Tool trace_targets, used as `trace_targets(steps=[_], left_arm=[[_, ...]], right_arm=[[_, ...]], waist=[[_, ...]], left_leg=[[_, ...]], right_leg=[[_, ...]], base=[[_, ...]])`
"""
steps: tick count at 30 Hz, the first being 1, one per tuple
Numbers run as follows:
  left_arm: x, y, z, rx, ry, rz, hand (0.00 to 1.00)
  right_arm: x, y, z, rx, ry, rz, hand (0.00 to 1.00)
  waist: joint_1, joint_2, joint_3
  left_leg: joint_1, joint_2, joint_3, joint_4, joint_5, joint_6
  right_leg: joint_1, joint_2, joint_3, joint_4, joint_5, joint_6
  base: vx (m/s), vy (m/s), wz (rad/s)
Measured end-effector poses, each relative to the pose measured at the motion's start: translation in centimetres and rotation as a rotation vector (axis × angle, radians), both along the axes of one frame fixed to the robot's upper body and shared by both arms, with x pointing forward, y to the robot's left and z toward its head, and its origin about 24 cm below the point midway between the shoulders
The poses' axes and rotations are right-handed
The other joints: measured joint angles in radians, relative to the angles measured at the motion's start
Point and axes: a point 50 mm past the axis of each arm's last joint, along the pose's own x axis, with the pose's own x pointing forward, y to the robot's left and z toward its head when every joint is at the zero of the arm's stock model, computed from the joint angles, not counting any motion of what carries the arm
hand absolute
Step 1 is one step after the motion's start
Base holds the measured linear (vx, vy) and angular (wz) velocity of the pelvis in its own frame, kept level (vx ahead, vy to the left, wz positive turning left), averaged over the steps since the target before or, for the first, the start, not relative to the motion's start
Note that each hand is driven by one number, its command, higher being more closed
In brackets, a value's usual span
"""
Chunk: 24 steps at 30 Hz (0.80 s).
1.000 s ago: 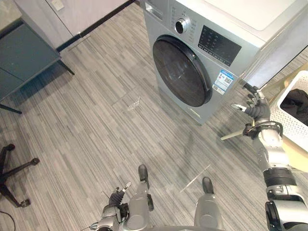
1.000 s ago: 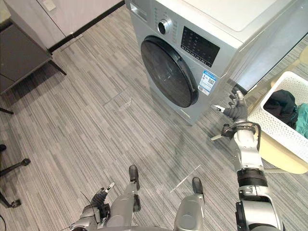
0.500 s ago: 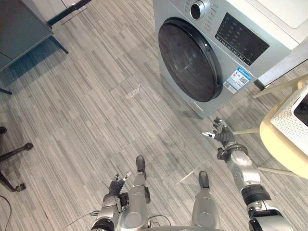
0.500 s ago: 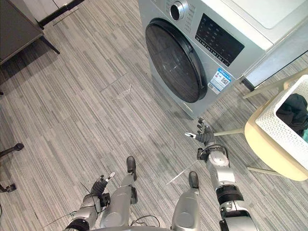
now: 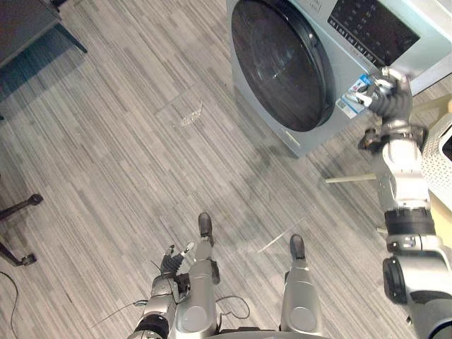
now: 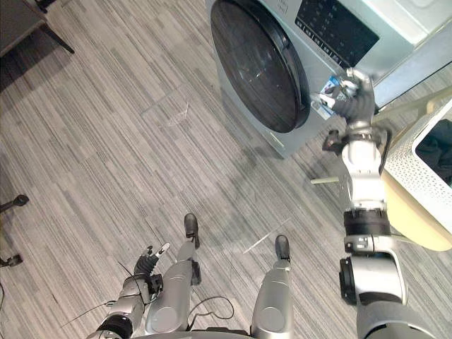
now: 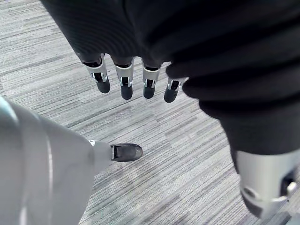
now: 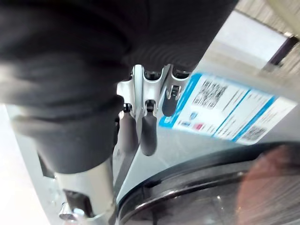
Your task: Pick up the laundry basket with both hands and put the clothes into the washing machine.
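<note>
- Your right hand (image 6: 351,95) has gone up since half a second ago: then it was lower, over the floor (image 5: 106,141), now it sits high against the front of the washing machine (image 5: 295,138), just beside the blue-and-white label (image 8: 220,110) to the right of the door (image 5: 279,63).
- Its fingers (image 8: 143,124) reach loosely toward the panel and hold nothing.
- The head camera has shifted as well, so the machine lies nearer the top of the eye views.
- Your left hand (image 5: 169,265) is low by the leg as before – fingers (image 7: 125,82) relaxed, pointing at the floor, empty.
- The machine's round door is shut, as it was, with dark glass.
- The laundry basket (image 6: 417,169) – white and perforated – stands on a cream seat (image 6: 409,212) at your right, close to your right hand, well apart from your left.
- In the basket lie dark clothes (image 6: 439,152).
</note>
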Motion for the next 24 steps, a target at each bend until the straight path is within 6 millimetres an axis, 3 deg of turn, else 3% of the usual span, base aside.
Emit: trace_targets(steps=[3,4,7,9,11,13,17,20,23,24], left_arm=[[0.8,0.1,0.8,0.002,-0.056,0.003,0.0],[1.3,-0.2,1.1,-0.007,-0.077,-0.005,0.0],[1.9,-0.9,1.6,-0.02,-0.11,-0.018,0.0],[2.1,-1.4,1.7,-0.032,-0.124,-0.026,0.0],[2.7,-2.4,2.2,-0.04,-0.149,-0.056,0.0],[3.4,-3.6,2.7,-0.066,-0.181,-0.072,0.0],[3.5,-4.4,2.6,-0.082,-0.175,-0.085,0.0],[3.5,-4.5,2.4,-0.083,-0.164,-0.076,0.0],[3.3,-4.1,2.1,-0.087,-0.141,-0.012,0.0],[3.2,-3.9,2.0,-0.09,-0.132,0.017,0.0]], right_arm=[[1.8,1.5,3.0,-0.01,-0.019,0.029,0.0],[2.6,1.5,4.8,0.014,-0.02,0.019,0.0],[2.9,0.0,7.7,0.055,-0.043,-0.031,0.0],[2.7,-0.9,8.7,0.077,-0.062,-0.053,0.0],[2.5,-1.6,9.3,0.13,-0.085,-0.056,0.0],[2.6,-2.5,8.7,0.178,-0.062,-0.09,0.0],[3.2,-0.3,6.9,0.188,-0.044,-0.014,0.0],[3.0,2.8,5.0,0.187,-0.06,0.083,0.0],[2.3,6.1,1.3,0.194,-0.038,0.21,0.0],[2.0,8.3,-0.3,0.189,0.001,0.292,0.0]], waist=[[0.016,0.012,0.021],[0.033,0.03,0.031],[0.062,0.073,0.052],[0.085,0.079,0.055],[0.087,0.092,0.062],[0.108,0.099,0.065],[0.108,0.102,0.066],[0.106,0.102,0.066],[0.1,0.099,0.065],[0.098,0.097,0.064]], left_leg=[[-0.035,-0.001,-0.003,-0.002,0.003,0.003],[-0.064,-0.002,-0.009,-0.006,0.005,0.005],[-0.115,-0.013,-0.035,-0.005,0.015,0.012],[-0.149,-0.02,-0.039,-0.002,0.028,0.014],[-0.172,-0.029,-0.054,-0.002,0.032,0.017],[-0.183,-0.032,-0.059,-0.002,0.031,0.018],[-0.192,-0.032,-0.068,-0.001,0.032,0.018],[-0.191,-0.03,-0.07,0.0,0.032,0.018],[-0.173,-0.03,-0.077,0.0,0.035,0.022],[-0.16,-0.029,-0.077,0.0,0.035,0.022]], right_leg=[[-0.034,0.0,-0.001,-0.002,0.011,0.003],[-0.052,0.0,-0.005,-0.012,0.024,0.006],[-0.071,-0.007,-0.034,-0.032,0.039,0.013],[-0.101,-0.014,-0.036,-0.034,0.047,0.019],[-0.11,-0.021,-0.053,-0.035,0.049,0.02],[-0.119,-0.023,-0.055,-0.036,0.05,0.02],[-0.118,-0.023,-0.066,-0.041,0.049,0.021],[-0.114,-0.021,-0.072,-0.045,0.047,0.022],[-0.09,-0.021,-0.082,-0.049,0.046,0.021],[-0.079,-0.02,-0.082,-0.049,0.044,0.02]], base=[[-0.04,-0.01,0.02],[-0.08,-0.003,0.11],[-0.04,0.024,0.24],[-0.01,0.029,0.16],[0.0,0.029,0.18],[0.0,0.021,0.12],[0.02,-0.003,0.03],[0.05,-0.025,0.02],[0.07,-0.033,0.04],[0.06,-0.04,0.02]])
